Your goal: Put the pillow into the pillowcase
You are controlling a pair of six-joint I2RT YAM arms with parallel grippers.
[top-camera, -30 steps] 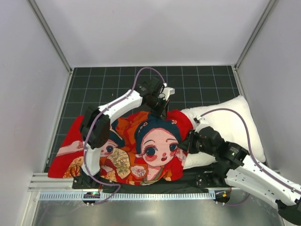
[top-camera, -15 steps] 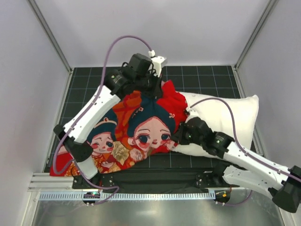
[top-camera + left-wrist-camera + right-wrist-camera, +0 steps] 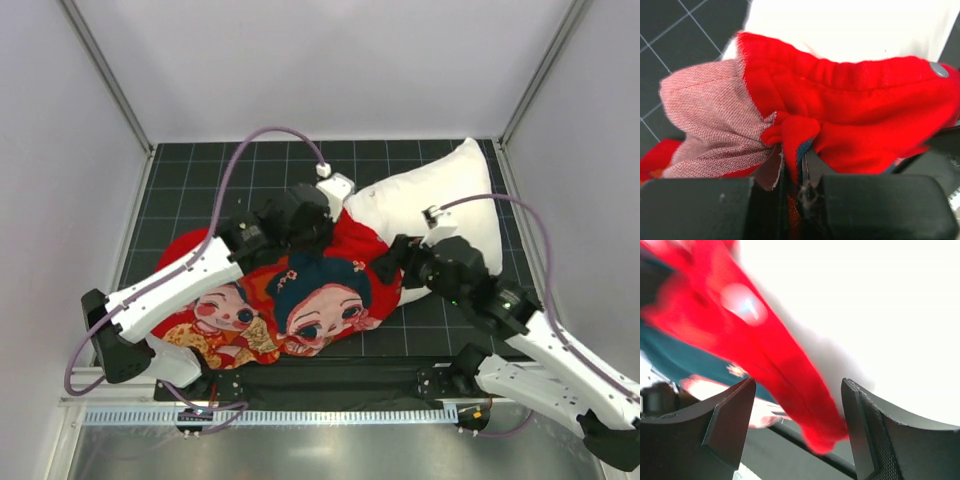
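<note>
Left gripper point(image 3: 795, 172) pinches the pillowcase point(image 3: 855, 110) hem beside the pillow point(image 3: 850, 30); right gripper point(image 3: 796, 390) stands open facing both.

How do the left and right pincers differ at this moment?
The left pincer is shut, pinching a bunched fold of the red pillowcase; the right pincer stands open, with red fabric lying loose between its sides. The left pincer sits at the case's far edge, the right pincer at its right side, beside the white pillow. Both sit where case meets pillow.
</note>
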